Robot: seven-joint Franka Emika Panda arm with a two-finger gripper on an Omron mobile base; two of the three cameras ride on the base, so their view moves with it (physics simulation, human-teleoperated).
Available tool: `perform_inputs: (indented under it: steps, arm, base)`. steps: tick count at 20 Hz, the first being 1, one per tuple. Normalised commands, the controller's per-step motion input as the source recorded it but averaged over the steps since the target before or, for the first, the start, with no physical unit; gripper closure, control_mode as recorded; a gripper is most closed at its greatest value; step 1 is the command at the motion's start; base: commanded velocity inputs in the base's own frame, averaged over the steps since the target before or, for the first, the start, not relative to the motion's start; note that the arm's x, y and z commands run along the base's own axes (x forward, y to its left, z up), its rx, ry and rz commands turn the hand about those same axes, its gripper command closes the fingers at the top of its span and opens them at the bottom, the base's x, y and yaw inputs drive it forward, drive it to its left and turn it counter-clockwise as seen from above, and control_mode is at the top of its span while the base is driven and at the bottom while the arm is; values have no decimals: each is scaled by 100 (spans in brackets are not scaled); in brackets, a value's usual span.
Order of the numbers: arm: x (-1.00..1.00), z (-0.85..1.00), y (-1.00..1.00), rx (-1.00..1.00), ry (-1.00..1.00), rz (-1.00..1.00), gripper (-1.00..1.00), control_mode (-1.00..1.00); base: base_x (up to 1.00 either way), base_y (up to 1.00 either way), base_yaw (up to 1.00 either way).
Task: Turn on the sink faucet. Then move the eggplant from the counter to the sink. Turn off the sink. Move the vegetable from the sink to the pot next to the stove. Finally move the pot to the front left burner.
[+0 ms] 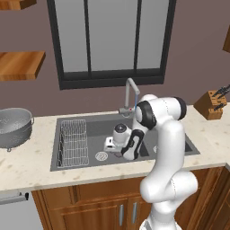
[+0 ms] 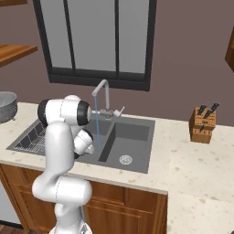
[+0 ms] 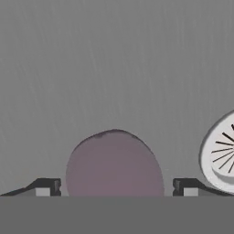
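Eggplant [image 3: 114, 164] lies on sink [image 3: 114, 68] floor between wide-spread gripper [image 3: 116, 186] tips, not yet grasped; faucet [image 2: 106, 93] runs.

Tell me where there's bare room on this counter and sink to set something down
Free: the counter between the sink and the knife block, and the right basin around its drain. Also the counter strip between the colander and the sink. Crowded: the left basin, with the wire rack, the open pincer and the eggplant.
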Motion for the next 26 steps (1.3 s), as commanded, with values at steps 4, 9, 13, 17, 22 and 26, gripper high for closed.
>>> perform_inputs:
  steps: [4, 9, 13, 17, 22, 26]
  arm:
    - [2, 17, -29, 0, -2, 0, -100, -100]
    - [0, 54, -30, 0, -6, 0, -100, -100]
    - [0, 55, -9, 0, -3, 0, -100, -100]
    - [0, 58, -10, 0, 0, 0, -100, -100]
    - [0, 70, -8, 0, 0, 0, -100, -100]
    - [0, 77, -13, 0, 0, 0, -100, -100]
  base:
    - [0, 0, 0]
    - [0, 0, 0]
    - [0, 0, 0]
    - [0, 0, 0]
    - [0, 0, 0]
    - [0, 0, 0]
